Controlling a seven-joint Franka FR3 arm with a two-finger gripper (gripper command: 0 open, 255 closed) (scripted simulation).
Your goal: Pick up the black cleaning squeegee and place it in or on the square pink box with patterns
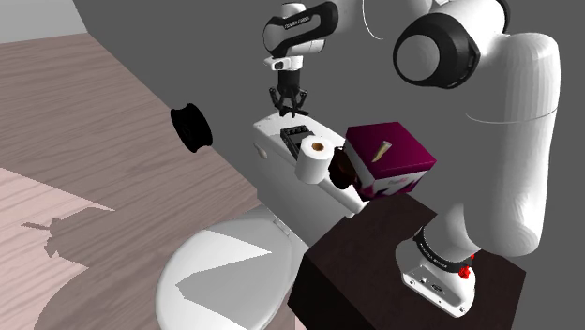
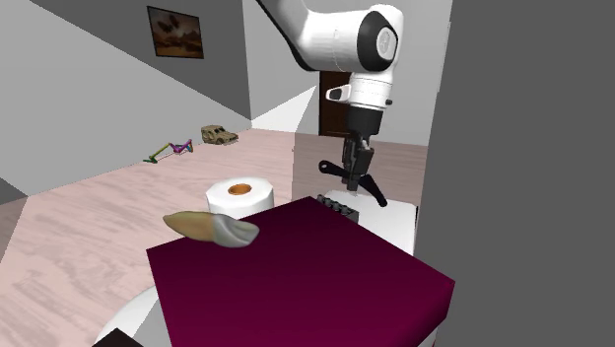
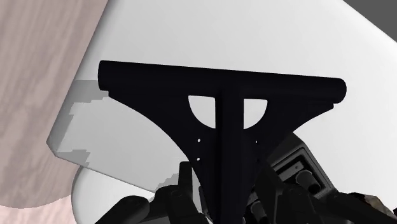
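My gripper [image 1: 289,97] is shut on the handle of the black squeegee [image 1: 292,108], which hangs a little above the white toilet tank [image 1: 272,131]. In the second exterior view the squeegee [image 2: 353,180] tilts under the gripper [image 2: 354,164], blade down. The wrist view has the T-shaped squeegee [image 3: 222,121] clasped between my fingers [image 3: 185,186], its wide blade farthest from the hand. The square box [image 1: 390,150] has a dark magenta top and patterned sides; it stands to the shoulder view's right of the tank. It is the near, large box [image 2: 315,286] in the second exterior view.
A wooden-handled brush [image 2: 210,227] lies on the box top. A toilet paper roll [image 1: 314,159] and a small black gadget [image 1: 295,139] sit on the tank between gripper and box. The toilet lid [image 1: 220,281] is below; my dark stand [image 1: 375,272] is at lower right.
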